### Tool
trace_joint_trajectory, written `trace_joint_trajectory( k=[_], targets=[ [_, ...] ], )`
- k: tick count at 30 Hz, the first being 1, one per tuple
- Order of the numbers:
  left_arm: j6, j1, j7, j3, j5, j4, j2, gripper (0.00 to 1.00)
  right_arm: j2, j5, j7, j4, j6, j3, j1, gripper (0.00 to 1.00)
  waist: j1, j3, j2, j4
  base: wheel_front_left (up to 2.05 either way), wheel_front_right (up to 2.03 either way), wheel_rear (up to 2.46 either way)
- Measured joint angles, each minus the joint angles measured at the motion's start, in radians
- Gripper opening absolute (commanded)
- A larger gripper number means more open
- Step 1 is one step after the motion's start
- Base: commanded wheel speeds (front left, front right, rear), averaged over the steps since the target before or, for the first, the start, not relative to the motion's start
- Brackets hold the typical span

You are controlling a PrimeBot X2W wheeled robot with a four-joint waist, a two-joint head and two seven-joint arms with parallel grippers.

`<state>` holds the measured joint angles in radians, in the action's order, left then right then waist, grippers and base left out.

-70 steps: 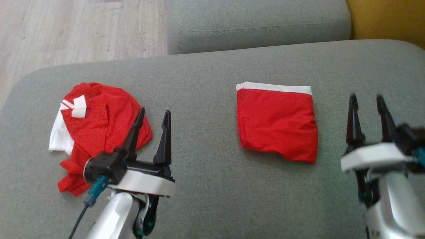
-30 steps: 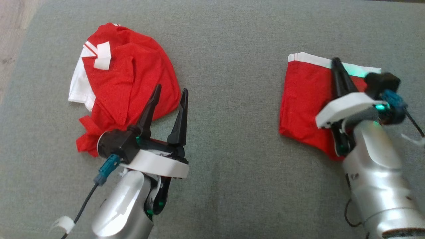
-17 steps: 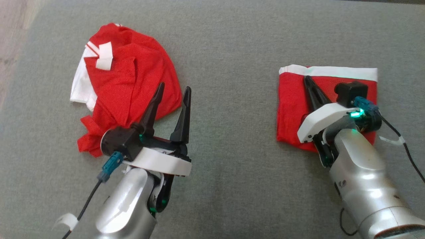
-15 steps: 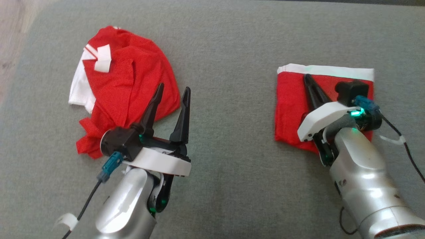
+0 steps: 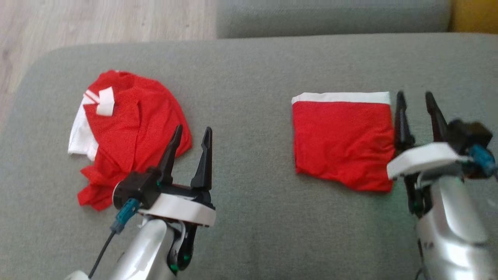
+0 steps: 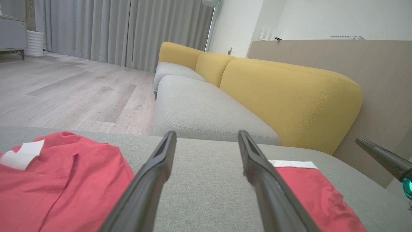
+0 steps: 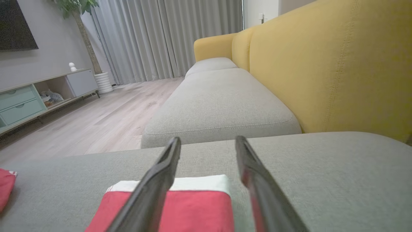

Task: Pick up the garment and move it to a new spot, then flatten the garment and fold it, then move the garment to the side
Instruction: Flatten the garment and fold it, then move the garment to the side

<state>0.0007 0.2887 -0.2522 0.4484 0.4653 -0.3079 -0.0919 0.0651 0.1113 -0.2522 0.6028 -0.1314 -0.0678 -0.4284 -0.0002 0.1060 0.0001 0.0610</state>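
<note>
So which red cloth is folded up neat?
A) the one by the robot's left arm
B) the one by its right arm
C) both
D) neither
B: the folded cloth beside the right end effector lies as a flat rectangle with a white band, while the crumpled cloth by the left end effector is bunched up.

Premises: a domestic living room. Evidence: a long sofa with grey seat cushions (image 7: 219, 100) and yellow backrests (image 7: 322, 64) fills the centre and right of the right wrist view. Pale wood-look flooring (image 6: 64, 90) lies at left and floor-length grey curtains (image 7: 154, 38) hang along the top. A dark screen (image 7: 16, 25) sits on the wall at upper left, with a low sideboard (image 7: 38, 96) beneath it and a potted plant (image 7: 103, 83) alongside.
</note>
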Motion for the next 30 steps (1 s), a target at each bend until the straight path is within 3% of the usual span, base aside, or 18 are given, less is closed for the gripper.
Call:
trace_joint_trajectory(
  k=[7,13,26,30],
  targets=[
    [0.0,-0.054,0.0,-0.021,-0.007,-0.008,0.002,1.0,-0.007,-0.015,0.038,-0.163,0.0,-0.014,0.169,1.0,0.0,-0.052,0.0,-0.025,0.0,0.0,0.0],
    [-0.002,-0.086,0.0,-0.036,-0.024,-0.013,0.007,1.0,-0.017,0.062,0.06,-0.206,0.0,0.002,0.314,1.0,0.0,-0.06,0.0,-0.023,0.0,0.0,0.0],
    [-0.029,-0.084,0.0,-0.055,-0.053,-0.025,0.02,1.0,-0.018,0.082,0.079,-0.229,0.0,0.006,0.295,1.0,0.0002,-0.034,0.0,-0.006,0.0,0.0,0.0],
    [-0.036,-0.073,0.0,-0.054,-0.054,-0.025,0.022,1.0,-0.018,0.072,0.15,-0.188,0.0,-0.004,0.224,1.0,0.0002,-0.008,0.0,0.006,0.0,0.0,0.0]
  ],
)
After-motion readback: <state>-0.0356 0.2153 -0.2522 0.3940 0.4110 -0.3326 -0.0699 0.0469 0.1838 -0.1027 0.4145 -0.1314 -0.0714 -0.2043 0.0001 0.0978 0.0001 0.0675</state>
